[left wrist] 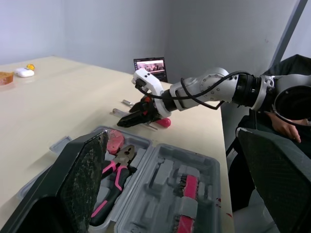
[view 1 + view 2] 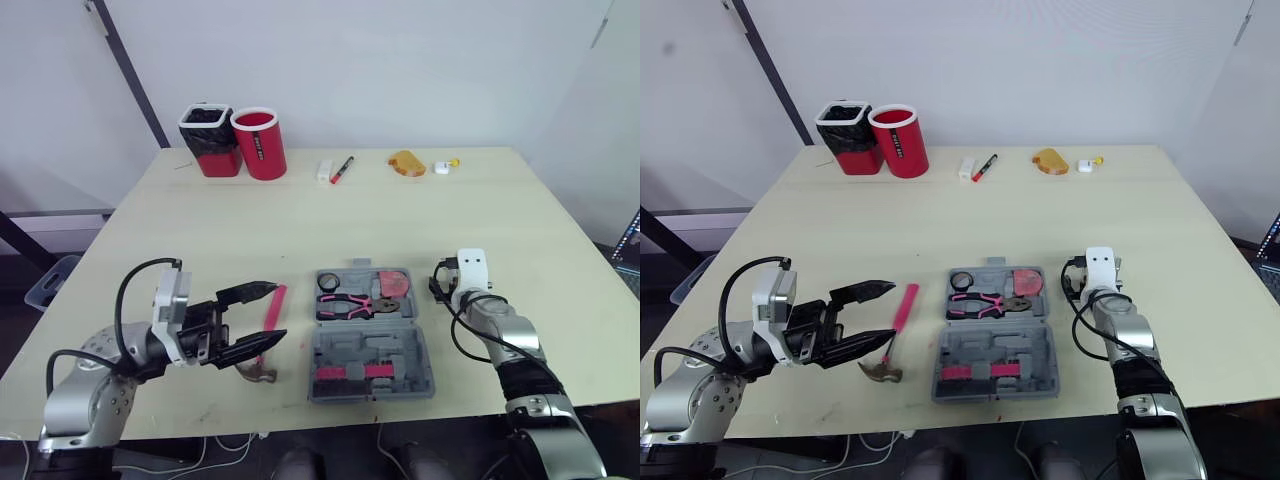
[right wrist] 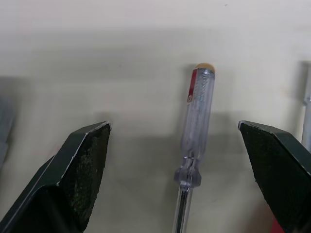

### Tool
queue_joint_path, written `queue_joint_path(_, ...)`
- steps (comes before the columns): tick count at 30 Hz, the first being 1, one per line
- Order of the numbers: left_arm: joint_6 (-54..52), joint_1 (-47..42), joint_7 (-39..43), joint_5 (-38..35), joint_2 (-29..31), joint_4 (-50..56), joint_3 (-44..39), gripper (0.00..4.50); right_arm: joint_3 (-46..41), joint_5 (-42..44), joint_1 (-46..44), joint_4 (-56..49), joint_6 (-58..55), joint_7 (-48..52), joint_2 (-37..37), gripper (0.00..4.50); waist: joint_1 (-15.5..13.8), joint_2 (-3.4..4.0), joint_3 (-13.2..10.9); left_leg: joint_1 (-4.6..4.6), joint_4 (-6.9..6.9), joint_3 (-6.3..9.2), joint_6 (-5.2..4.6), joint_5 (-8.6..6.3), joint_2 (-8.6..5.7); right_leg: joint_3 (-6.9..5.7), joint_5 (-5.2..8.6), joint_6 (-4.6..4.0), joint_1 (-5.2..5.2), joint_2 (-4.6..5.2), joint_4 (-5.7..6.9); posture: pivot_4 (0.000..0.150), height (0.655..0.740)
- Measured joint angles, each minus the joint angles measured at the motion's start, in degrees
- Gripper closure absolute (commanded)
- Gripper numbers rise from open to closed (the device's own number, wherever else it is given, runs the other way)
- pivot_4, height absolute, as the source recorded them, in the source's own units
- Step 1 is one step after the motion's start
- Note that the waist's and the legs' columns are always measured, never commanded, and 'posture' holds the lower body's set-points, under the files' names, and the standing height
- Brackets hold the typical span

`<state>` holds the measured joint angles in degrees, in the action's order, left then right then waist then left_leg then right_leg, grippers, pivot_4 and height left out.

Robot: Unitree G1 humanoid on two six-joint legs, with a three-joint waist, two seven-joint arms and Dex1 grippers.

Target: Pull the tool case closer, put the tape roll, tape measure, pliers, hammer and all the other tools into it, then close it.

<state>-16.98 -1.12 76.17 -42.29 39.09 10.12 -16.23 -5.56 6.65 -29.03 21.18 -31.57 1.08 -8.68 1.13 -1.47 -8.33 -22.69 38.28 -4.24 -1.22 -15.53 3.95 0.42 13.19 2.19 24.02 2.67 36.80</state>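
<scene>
Left hand (image 2: 275,312), fingers apart, near the one hammer (image 2: 906,302) on the counter (image 2: 300,220), just left of the one open tool case (image 2: 410,350); inside we count one pliers (image 2: 345,303); right hand (image 3: 173,127), fingers apart, over one clear-handled screwdriver (image 3: 197,116).

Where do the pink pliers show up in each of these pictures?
Left eye view: pliers in the far half of the case.
Right eye view: pliers, same half.
Left wrist view: pliers in the case, close up.
Right wrist view: a screwdriver instead.
Shared landmark: the grey case.
</scene>
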Motion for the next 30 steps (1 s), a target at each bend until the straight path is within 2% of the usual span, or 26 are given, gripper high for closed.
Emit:
queue_joint_path(2,0.4,0.2,0.2,0.0,0.0,-0.4,0.0,0.00,-0.3,-0.1,1.6,-1.4,1.2,-2.1,1.7,1.81,0.0,0.01,0.0,0.00,-0.02,0.02,0.00,0.00,0.00,-0.01,0.00,0.00,0.00,0.00,0.00,0.150,0.7400)
queue_joint_path(3,0.5,0.2,0.2,0.0,0.0,-0.6,0.0,0.00,-0.3,-0.1,2.0,-2.0,1.2,-2.8,2.2,1.81,0.0,0.01,0.0,0.00,-0.02,0.00,0.00,0.00,0.00,0.00,0.00,-0.01,0.00,0.00,0.00,0.150,0.7400)
queue_joint_path(4,0.8,0.2,0.3,0.0,0.0,-0.7,0.0,0.00,-0.4,-0.2,2.7,-2.6,1.2,-3.4,2.4,2.48,-0.1,0.00,0.0,0.00,0.00,0.00,0.00,0.00,0.01,-0.01,0.01,-0.02,-0.01,0.01,-0.01,0.150,0.7400)
queue_joint_path(5,1.0,0.3,0.4,0.0,0.0,-0.9,0.0,0.00,-0.4,-0.2,3.0,-3.0,1.2,-3.6,2.4,2.85,-0.2,0.01,0.0,0.00,0.01,-0.01,0.00,0.00,0.01,0.00,0.02,-0.03,-0.01,0.02,-0.01,0.150,0.7400)
queue_joint_path(6,1.2,0.3,0.7,0.0,0.0,-1.3,0.0,0.00,-0.3,-0.6,3.4,-3.5,1.2,-4.2,2.4,3.40,-0.2,0.01,0.0,0.00,0.03,-0.02,0.00,0.00,0.00,0.01,0.03,-0.05,-0.01,0.02,-0.01,0.150,0.7400)
queue_joint_path(9,1.4,0.3,1.1,0.1,0.0,-2.0,0.0,0.00,-0.3,-0.8,3.7,-3.8,1.3,-5.0,2.5,4.45,-0.1,0.00,0.0,0.00,0.04,-0.01,0.00,0.00,0.00,0.01,0.03,-0.06,-0.02,0.02,0.00,0.150,0.7400)
queue_joint_path(20,1.5,0.3,1.2,-0.2,0.0,-2.0,0.0,0.00,-0.3,-0.9,3.8,-3.8,1.6,-4.7,2.4,4.45,-0.1,0.01,0.0,0.01,0.04,-0.02,0.00,0.00,0.00,0.03,0.03,-0.06,-0.01,0.02,0.00,0.150,0.7400)
queue_joint_path(25,0.4,0.6,0.6,-1.7,-0.3,-1.6,-0.2,0.00,0.1,0.4,6.3,-9.7,-1.8,-0.6,0.7,4.45,-0.1,0.06,0.0,-0.02,0.02,-0.01,0.00,0.00,0.02,0.03,0.02,-0.03,0.00,0.02,-0.02,0.150,0.7400)
queue_joint_path(28,-3.4,0.7,-1.2,-5.1,-0.4,0.8,-0.8,0.00,3.6,3.0,9.0,-24.5,-9.9,6.8,-4.7,4.45,0.0,0.12,-0.1,-0.01,0.01,0.00,0.00,0.00,0.05,0.03,0.05,-0.07,0.02,0.00,-0.02,0.150,0.7400)
queue_joint_path(29,-3.6,0.7,-1.2,-5.3,-0.4,1.0,-0.9,0.00,4.0,3.2,9.4,-25.5,-10.7,7.5,-5.4,4.45,0.0,0.12,-0.1,-0.01,0.01,0.00,0.00,0.00,0.05,0.03,0.05,-0.07,0.02,0.00,-0.02,0.150,0.7400)
queue_joint_path(30,-4.0,1.3,-1.9,-6.2,-0.4,2.1,-1.7,0.00,7.8,6.4,11.3,-35.1,-16.5,14.2,-12.8,4.45,-0.3,0.28,-0.2,-0.06,0.00,0.04,0.00,0.00,0.08,0.02,0.05,-0.07,0.03,0.05,-0.05,0.150,0.7400)
